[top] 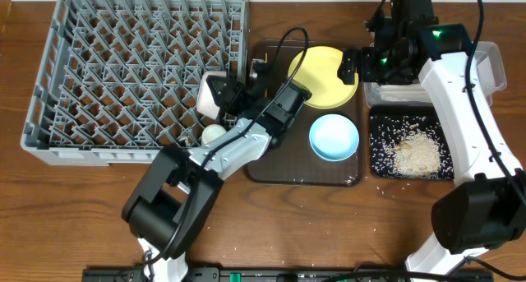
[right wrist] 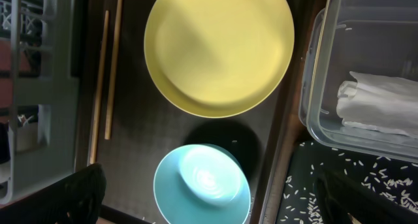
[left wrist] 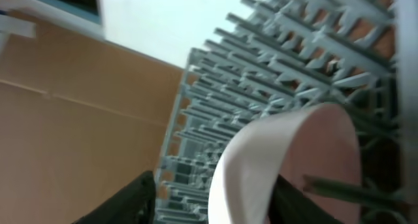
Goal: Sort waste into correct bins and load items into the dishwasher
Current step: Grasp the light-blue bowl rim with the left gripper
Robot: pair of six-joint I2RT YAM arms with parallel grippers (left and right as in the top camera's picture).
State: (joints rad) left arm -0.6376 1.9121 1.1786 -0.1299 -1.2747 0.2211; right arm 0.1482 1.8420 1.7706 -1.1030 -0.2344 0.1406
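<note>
The grey dish rack (top: 123,68) fills the left. My left gripper (top: 220,97) is at its right edge, with the wall of the tilted white bowl (left wrist: 261,165) between its fingers (left wrist: 215,208). One finger is inside the bowl; a gap shows at the other. A small white cup (top: 213,134) sits in the rack. My right gripper (right wrist: 215,204) is open and empty, high above the right edge of the yellow plate. The yellow plate (right wrist: 219,51) and chopsticks (right wrist: 108,74) lie on the brown serving tray (top: 304,171).
The clear tub (top: 493,64) at the right holds a white napkin (right wrist: 382,103). In front of it the black tray (top: 380,146) holds loose rice (top: 415,150). A few grains lie on the table's front edge.
</note>
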